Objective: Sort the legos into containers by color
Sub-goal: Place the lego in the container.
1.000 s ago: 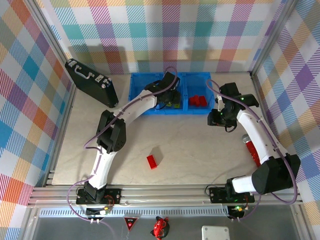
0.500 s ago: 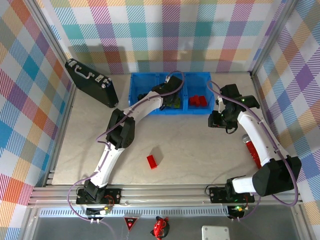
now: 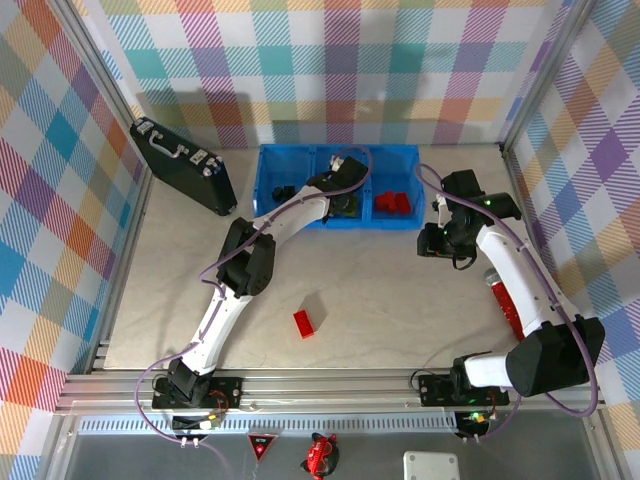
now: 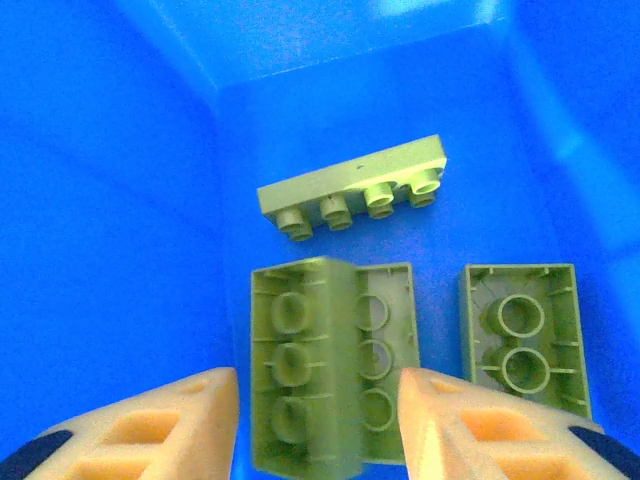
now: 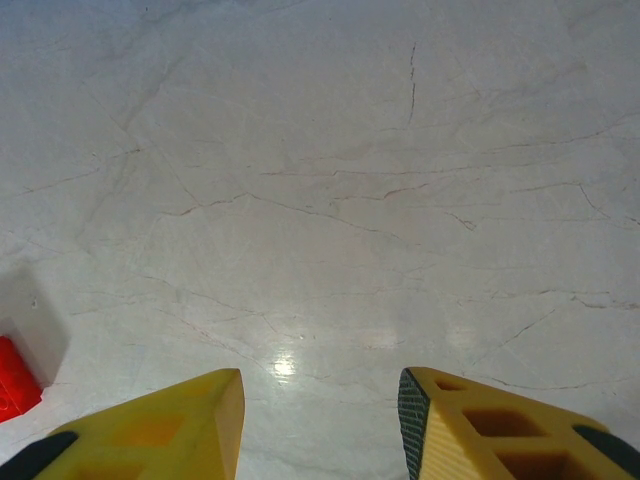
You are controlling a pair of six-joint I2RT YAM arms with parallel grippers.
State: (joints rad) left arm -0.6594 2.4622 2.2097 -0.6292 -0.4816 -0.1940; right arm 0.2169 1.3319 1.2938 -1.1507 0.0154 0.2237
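Left tool: the left gripper (image 4: 314,396) reaches into the middle compartment (image 4: 120,200) of the bright blue plastic tray (image 3: 400,152) at the table's far edge. Its orange fingers now stand part-way apart, wider than a second ago, and hold nothing.
Released piece: a large lime-green studded brick (image 4: 300,330) lies hollow side up on the compartment floor between the fingertips, with blue floor showing beside the left finger.
Its neighbours: a flat lime-green plate (image 4: 355,188) lies nearer the compartment's far wall and a small lime-green brick (image 4: 520,335) nearer its right wall, both apart from the fingers.
Arm shift: over the last second the left arm has stretched farther across the tray's near wall and settled over this compartment.
Right tool: the right gripper (image 5: 320,400) has barely moved. It hovers over bare pale table (image 5: 320,150) just off the tray's right corner, jaws part-way apart and empty.
Other compartments: red bricks (image 3: 394,203) sit in the right one, a black brick (image 3: 283,190) in the left one.
Left to sort: one red rectangular brick (image 3: 304,323) lies unmoved mid-table, towards the near edge.
Meaning: the green drop looks finished. Judging by what remains, that red brick is the next piece, bound for the right compartment.
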